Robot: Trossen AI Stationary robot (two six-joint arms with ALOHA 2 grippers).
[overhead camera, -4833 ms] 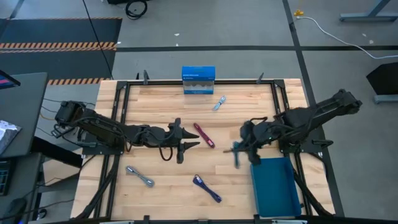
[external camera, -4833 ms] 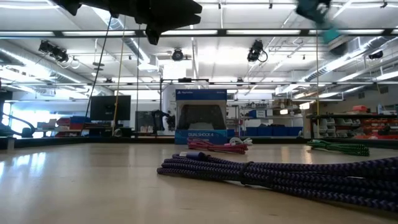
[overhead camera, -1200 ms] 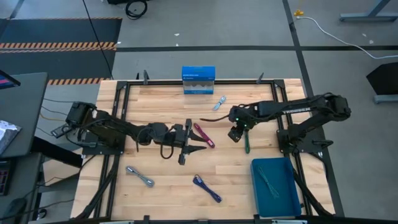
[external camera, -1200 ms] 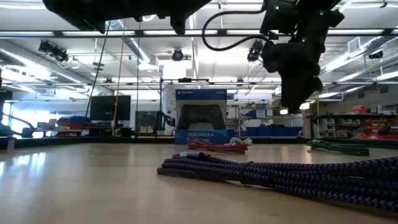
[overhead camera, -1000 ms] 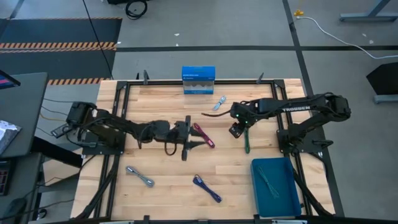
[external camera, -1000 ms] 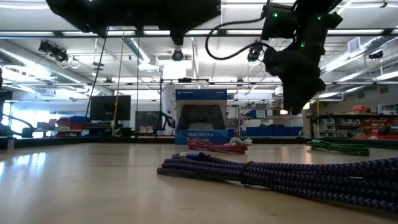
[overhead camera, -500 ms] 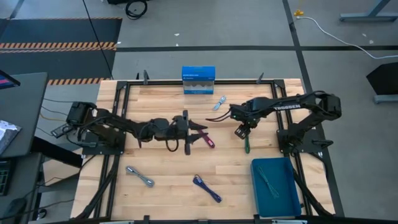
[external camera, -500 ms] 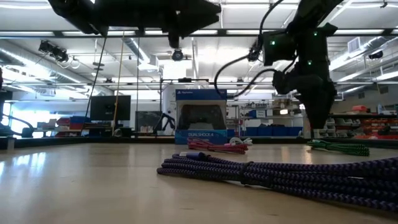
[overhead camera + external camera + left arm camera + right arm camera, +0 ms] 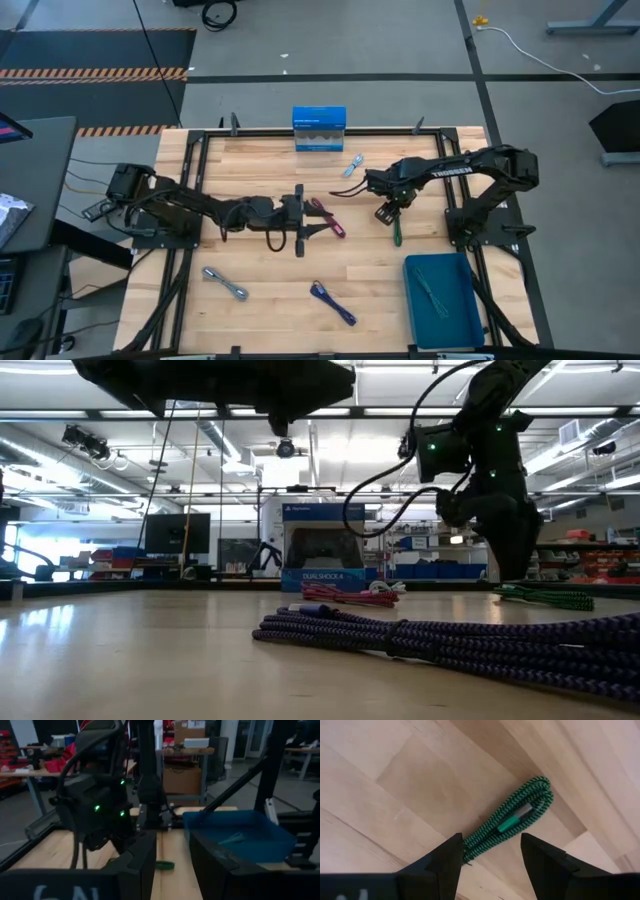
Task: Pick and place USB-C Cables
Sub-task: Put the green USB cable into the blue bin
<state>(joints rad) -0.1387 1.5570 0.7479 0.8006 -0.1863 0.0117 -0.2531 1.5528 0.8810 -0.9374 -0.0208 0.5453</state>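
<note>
My right gripper (image 9: 386, 212) (image 9: 490, 865) hangs open just above the far end of the dark green cable (image 9: 396, 233) (image 9: 512, 819), which lies flat on the table; one finger stands on either side of it, apart from it. My left gripper (image 9: 316, 224) (image 9: 172, 865) is open, raised over the table's middle beside the maroon cable (image 9: 329, 217). Also flat on the wood are the pale silver-blue cable (image 9: 352, 165), the grey one (image 9: 226, 283) and the navy one (image 9: 332, 302) (image 9: 450, 645). A teal cable (image 9: 432, 292) lies in the blue bin (image 9: 462, 325).
An upright blue-and-white box (image 9: 319, 129) (image 9: 322, 550) stands at the far edge. The blue bin takes up the near right corner. A black metal frame (image 9: 190, 190) runs round the table. Bare wood lies between the cables at the near middle.
My right gripper has come down toward the dark green cable and moved slightly toward the table's right edge, fingers now open. The teal cable has gone from my right gripper into the blue bin; the other cables have not moved.
</note>
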